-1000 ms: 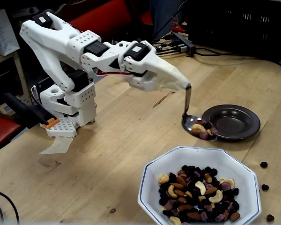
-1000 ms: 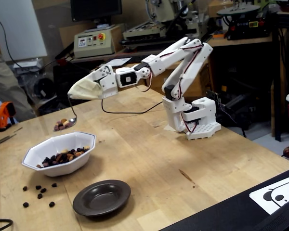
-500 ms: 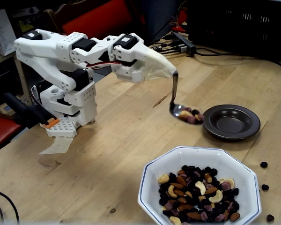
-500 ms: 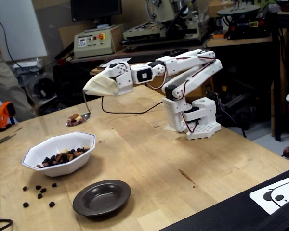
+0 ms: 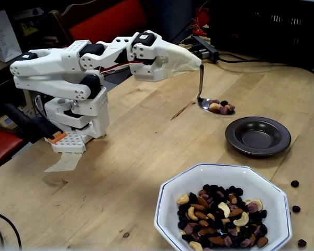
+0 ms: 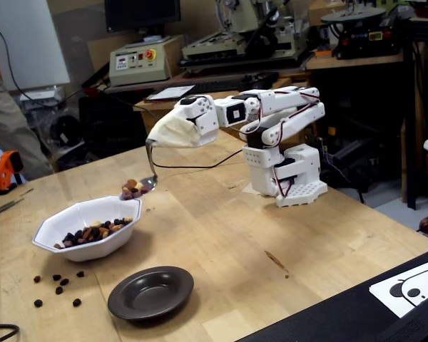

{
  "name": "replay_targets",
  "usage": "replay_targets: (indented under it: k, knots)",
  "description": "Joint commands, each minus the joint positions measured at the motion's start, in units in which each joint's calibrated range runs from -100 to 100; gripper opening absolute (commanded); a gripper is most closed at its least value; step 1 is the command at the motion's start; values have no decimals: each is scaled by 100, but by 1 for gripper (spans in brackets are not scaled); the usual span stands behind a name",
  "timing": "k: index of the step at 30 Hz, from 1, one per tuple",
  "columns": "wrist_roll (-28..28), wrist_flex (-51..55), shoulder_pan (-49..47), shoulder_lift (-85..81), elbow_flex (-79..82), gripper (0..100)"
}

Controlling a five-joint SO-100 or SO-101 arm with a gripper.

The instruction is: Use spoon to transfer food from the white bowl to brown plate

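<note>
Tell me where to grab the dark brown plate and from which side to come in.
Grip the brown plate by its wide, flat rim, coming down from above with one finger inside and one outside. It lies flat, empty and shallow, so its sides probably offer little to pinch. The edge facing away from the white bowl looks least crowded.

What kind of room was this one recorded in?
Most likely a workshop or maker lab: a wooden workbench, a control box with a red emergency-stop button and benchtop machine tools along the back wall.
</note>
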Motion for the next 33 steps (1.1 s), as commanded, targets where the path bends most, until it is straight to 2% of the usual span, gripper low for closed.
replay_targets:
  k: [1, 18, 25, 33]
  knots:
    - [15, -27, -400, -80, -89, 4]
    - [0, -82, -785, -12, -72, 4]
    - [0, -114, -830, 844, -169, 4]
    - [0, -1640, -830, 2016, -169, 4]
